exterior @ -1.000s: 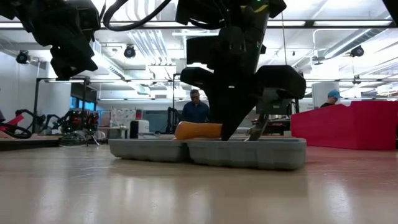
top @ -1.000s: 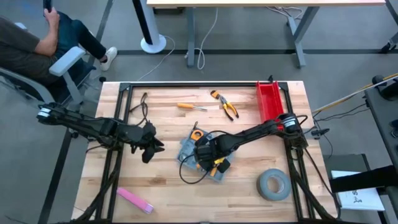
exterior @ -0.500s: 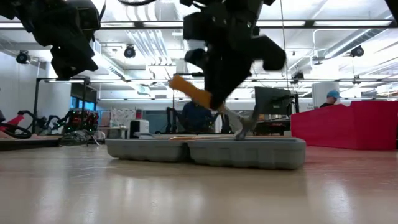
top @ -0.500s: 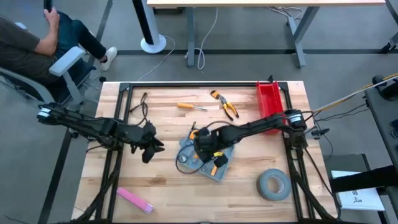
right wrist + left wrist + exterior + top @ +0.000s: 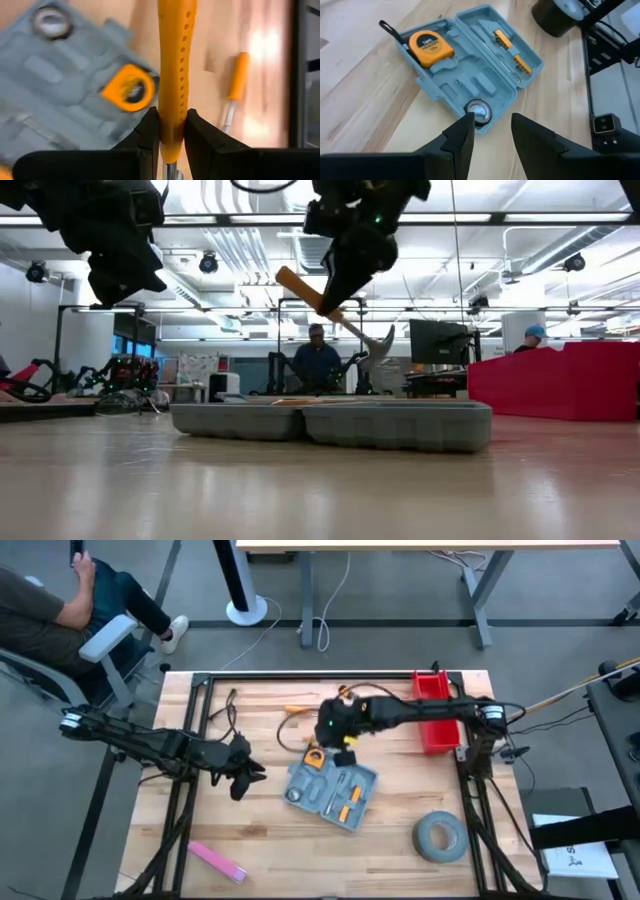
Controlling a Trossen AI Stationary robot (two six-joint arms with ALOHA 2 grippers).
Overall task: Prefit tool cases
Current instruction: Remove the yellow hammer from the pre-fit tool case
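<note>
The right gripper pinches a tilted orange-handled hammer above the open tool case, which lies mid-table; a slipping grip could drop it. Beside the case, the left gripper hangs spread.

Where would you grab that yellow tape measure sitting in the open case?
Probably from straight above, fingers closing across the tape measure's two flat faces' edges. It lies flat in a recess of the open tool case, so its sides are walled in; only its top stands clear. The left gripper, open, hangs nearby.
</note>
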